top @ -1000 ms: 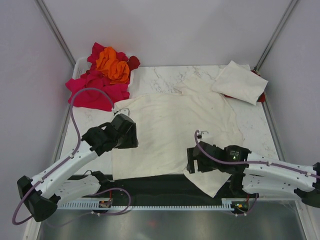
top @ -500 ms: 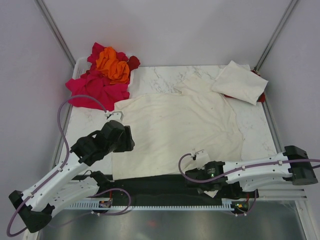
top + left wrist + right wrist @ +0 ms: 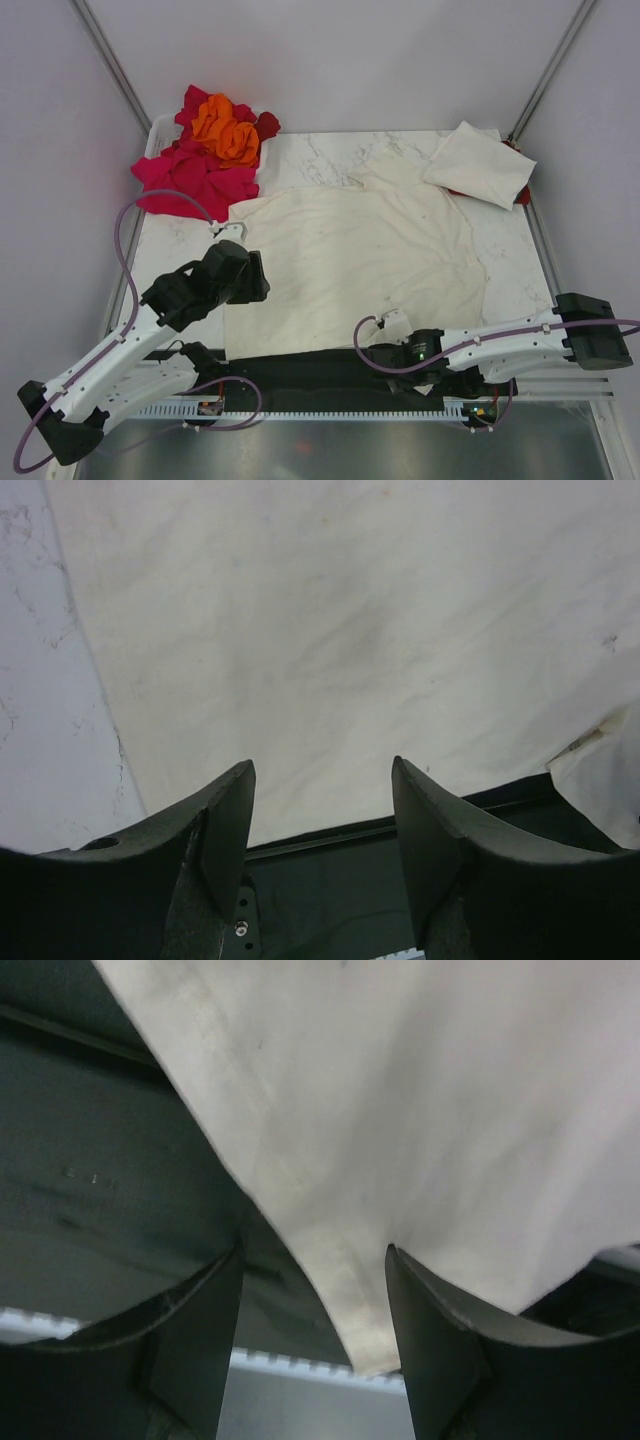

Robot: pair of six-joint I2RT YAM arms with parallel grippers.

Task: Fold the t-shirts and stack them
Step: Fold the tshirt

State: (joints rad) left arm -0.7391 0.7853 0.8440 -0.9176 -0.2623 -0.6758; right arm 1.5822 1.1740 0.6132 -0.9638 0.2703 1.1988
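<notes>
A cream t-shirt [image 3: 350, 255] lies spread flat in the middle of the table. My left gripper [image 3: 252, 280] hovers open over its near left edge; in the left wrist view the gripper [image 3: 322, 820] is empty above the hem of the shirt [image 3: 350, 630]. My right gripper [image 3: 378, 355] is low at the shirt's near right corner. In the right wrist view the gripper [image 3: 315, 1305] is open, and the hanging corner of the shirt [image 3: 420, 1110] lies between the fingers. A folded cream t-shirt [image 3: 478, 165] sits at the back right on a dark red one [image 3: 522, 196].
A white basket [image 3: 158, 128] at the back left holds a heap of magenta [image 3: 190, 180], orange [image 3: 225, 128] and dark red [image 3: 267, 124] t-shirts. A black strip [image 3: 300, 375] runs along the table's near edge. Bare marble [image 3: 175, 240] lies left of the spread shirt.
My right arm has swung low toward the near edge, bringing its gripper to the shirt's hanging corner. My left gripper drew slightly left, then held still.
</notes>
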